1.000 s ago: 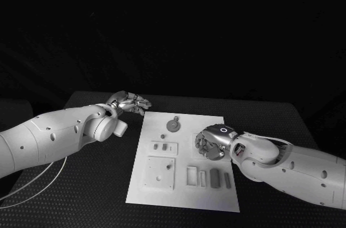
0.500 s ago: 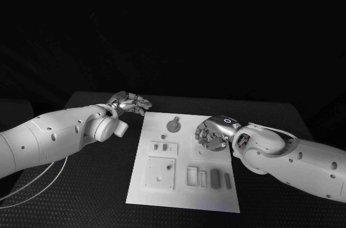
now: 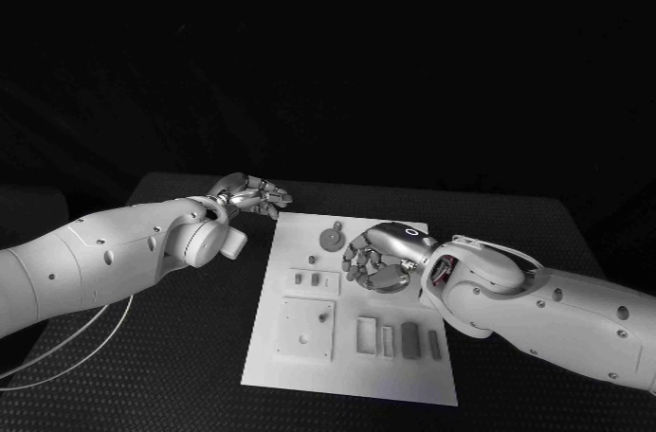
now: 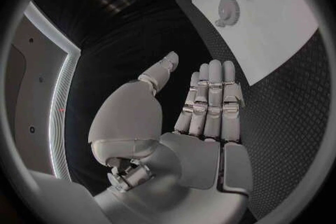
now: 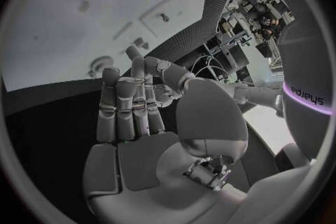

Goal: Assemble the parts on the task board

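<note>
While only the left hand hangs empty:
Right hand [image 3: 379, 258]: closed, metallic fingers [image 5: 125, 105] curled over flat white task board [image 3: 358, 356];
Left hand [image 3: 249, 193]: released, fingers straight above textured black surface [image 3: 164, 356];
Round toothed part [image 3: 333, 235]: just beyond right fingers.

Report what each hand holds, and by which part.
The right hand holds a small part at its fingertips. The left hand shows a bare palm and straight, empty fingers.

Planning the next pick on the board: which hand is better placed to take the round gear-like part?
Left, probably. The right hand hovers closed on a small part over the task board, right beside the gear-like part. The left hand sits off the board's far corner, over the table.
</note>
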### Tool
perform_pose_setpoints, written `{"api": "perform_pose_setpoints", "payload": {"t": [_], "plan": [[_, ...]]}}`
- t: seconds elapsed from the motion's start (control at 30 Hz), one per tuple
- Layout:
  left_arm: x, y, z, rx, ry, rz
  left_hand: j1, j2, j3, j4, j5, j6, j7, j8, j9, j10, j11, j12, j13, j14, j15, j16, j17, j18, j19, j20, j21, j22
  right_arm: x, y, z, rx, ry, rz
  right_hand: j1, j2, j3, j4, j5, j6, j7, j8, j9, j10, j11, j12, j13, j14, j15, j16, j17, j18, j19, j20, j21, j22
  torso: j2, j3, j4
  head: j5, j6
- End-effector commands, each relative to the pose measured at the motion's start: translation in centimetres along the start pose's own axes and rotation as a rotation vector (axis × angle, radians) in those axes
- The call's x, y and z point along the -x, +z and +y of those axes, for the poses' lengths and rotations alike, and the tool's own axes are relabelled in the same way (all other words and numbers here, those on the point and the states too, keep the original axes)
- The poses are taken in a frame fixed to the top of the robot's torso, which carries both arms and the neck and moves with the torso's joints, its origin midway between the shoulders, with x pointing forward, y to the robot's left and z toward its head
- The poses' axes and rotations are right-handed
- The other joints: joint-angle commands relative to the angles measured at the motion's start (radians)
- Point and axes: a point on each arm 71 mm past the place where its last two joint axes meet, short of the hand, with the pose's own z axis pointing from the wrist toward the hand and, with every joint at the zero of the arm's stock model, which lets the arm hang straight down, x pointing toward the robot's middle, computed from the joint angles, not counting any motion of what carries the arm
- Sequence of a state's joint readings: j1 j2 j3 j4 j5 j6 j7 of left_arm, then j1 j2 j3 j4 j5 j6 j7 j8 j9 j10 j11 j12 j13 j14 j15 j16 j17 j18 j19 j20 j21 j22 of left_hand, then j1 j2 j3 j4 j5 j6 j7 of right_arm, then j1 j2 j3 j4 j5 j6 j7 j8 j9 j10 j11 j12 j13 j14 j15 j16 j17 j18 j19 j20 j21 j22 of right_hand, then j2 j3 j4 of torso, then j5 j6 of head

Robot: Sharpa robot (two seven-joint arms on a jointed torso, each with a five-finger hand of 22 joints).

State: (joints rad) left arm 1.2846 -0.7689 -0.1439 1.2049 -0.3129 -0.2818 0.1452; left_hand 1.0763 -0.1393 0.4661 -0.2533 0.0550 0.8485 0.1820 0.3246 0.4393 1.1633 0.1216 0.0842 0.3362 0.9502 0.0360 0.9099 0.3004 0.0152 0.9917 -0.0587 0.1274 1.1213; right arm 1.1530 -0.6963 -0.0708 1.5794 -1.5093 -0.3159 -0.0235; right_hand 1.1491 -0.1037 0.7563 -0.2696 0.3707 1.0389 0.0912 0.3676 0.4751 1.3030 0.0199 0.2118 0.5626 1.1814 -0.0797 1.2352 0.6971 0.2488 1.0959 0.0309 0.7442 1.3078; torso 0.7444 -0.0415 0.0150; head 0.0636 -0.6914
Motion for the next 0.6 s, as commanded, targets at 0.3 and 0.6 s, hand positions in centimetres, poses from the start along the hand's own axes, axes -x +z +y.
{"api": "perform_pose_setpoints", "payload": {"t": [0.3, 0.6], "plan": [[-0.3, 0.2, -0.3, -0.010, -0.006, 0.012, 0.002, 0.010, -0.004, 0.003, -0.004, -0.008, 0.002, 0.005, -0.002, -0.008, -0.002, -0.005, 0.002, 0.005, 0.001, -0.006, 0.002, 0.000, 0.007, -0.003, -0.005, -0.001, -3.1, 1.9, 3.7, 0.113, 0.106, 0.046, 0.005, 0.028, 0.005, -0.009, 0.005, 0.011, 0.008, 0.007, 0.032, 0.004, 0.002, -0.007, 0.002, -0.008, -0.006, 0.001, 0.002, 0.013, -0.002, 0.002, 0.006, 0.020, 0.000, -0.0013, 0.0033, 0.027, -0.005], [-0.5, 0.2, -0.3, -0.012, -0.006, 0.015, 0.002, 0.010, -0.004, 0.004, -0.004, -0.008, 0.002, 0.005, -0.002, -0.008, -0.002, -0.005, 0.002, 0.005, 0.001, -0.006, 0.003, 0.000, 0.007, -0.003, -0.005, -0.001, -7.0, 2.5, 5.7, 0.191, 0.040, 0.087, 0.003, 0.030, 0.005, -0.013, 0.005, 0.010, 0.008, 0.006, 0.033, 0.003, 0.002, -0.009, 0.003, -0.009, -0.006, 0.001, 0.003, 0.013, -0.003, 0.002, 0.006, 0.020, 0.000, -0.0021, 0.0015, 0.047, -0.011]]}}
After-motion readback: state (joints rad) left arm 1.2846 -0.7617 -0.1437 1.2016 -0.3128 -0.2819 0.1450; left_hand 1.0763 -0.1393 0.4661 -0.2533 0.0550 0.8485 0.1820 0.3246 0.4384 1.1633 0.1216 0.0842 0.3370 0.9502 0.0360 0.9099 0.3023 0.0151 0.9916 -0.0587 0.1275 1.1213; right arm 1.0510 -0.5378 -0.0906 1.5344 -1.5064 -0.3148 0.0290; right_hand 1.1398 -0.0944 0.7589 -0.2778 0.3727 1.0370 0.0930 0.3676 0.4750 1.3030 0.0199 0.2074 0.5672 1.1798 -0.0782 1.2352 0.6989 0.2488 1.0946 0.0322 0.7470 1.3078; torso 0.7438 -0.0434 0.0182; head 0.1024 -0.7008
